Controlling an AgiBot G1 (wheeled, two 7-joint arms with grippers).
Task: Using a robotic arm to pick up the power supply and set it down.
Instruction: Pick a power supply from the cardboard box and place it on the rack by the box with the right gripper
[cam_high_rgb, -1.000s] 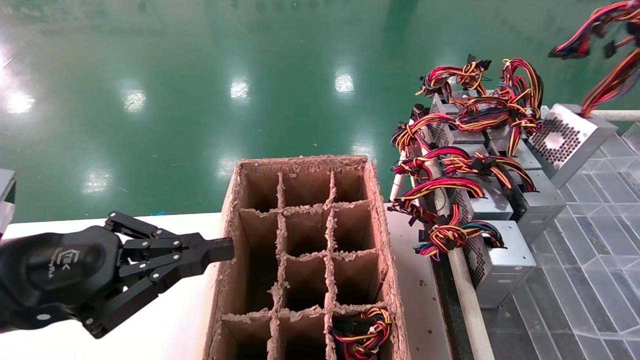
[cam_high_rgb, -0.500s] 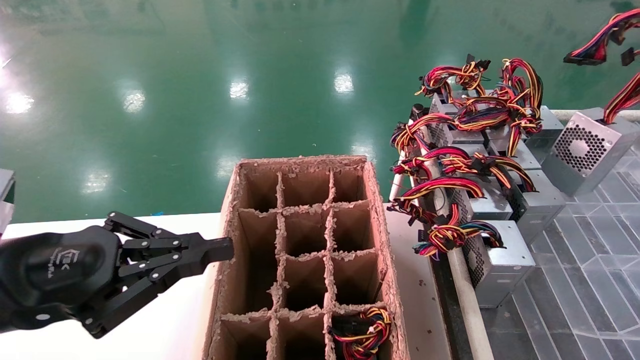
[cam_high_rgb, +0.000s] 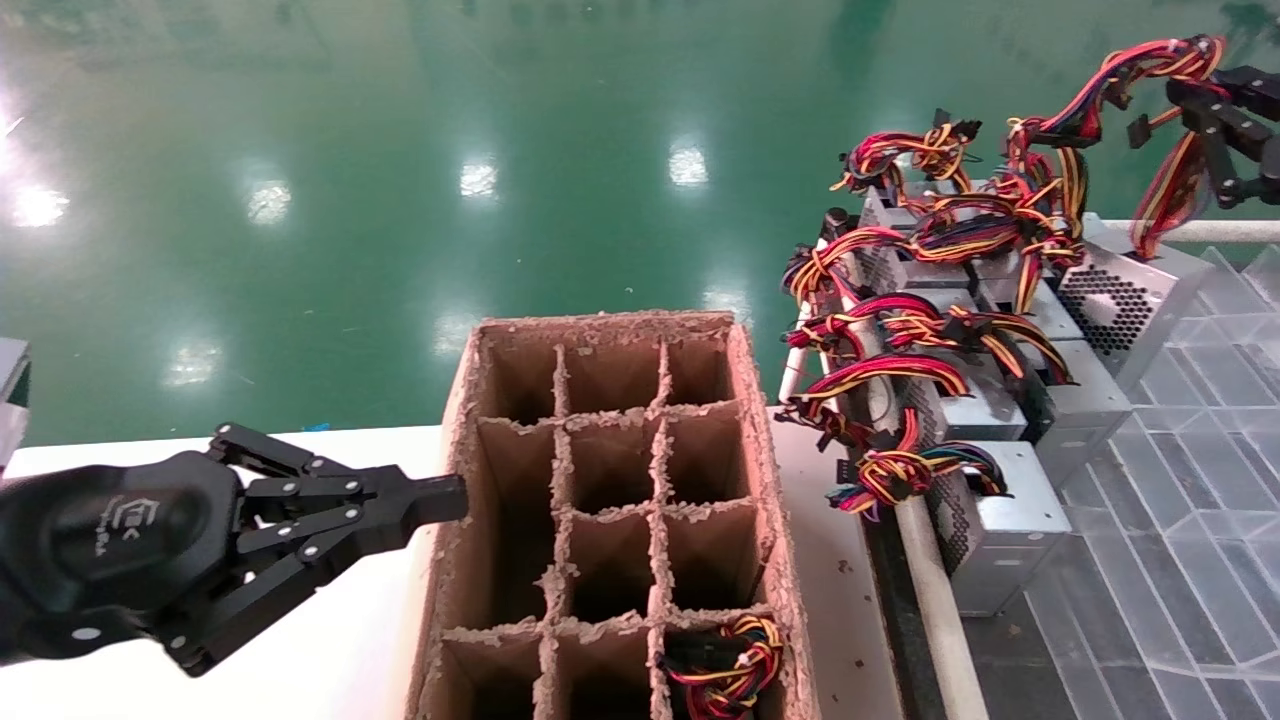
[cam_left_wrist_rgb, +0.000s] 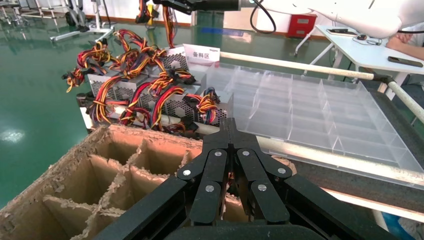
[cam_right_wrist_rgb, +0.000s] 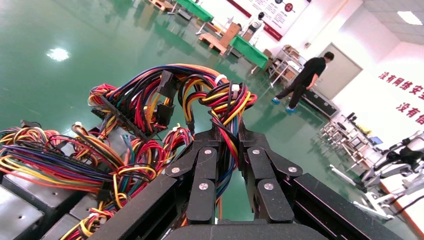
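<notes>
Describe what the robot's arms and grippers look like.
Both the left gripper and the right gripper are black, with slim linkage fingers joined by silver rivets. The left one has a rounded black palm shell printed with a small white logo. In the left wrist view, the right arm has a white shell with a black cable.

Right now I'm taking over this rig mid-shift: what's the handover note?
Right gripper: shut on the wire bundle of the power supply, raised above the row of supplies.
Left gripper: shut, parked at the cardboard box's left wall.
Power supply: tilted at the row's far right end, wires drawn upward.
Done: grasp.
Left: carry it, set it down, release.
</notes>
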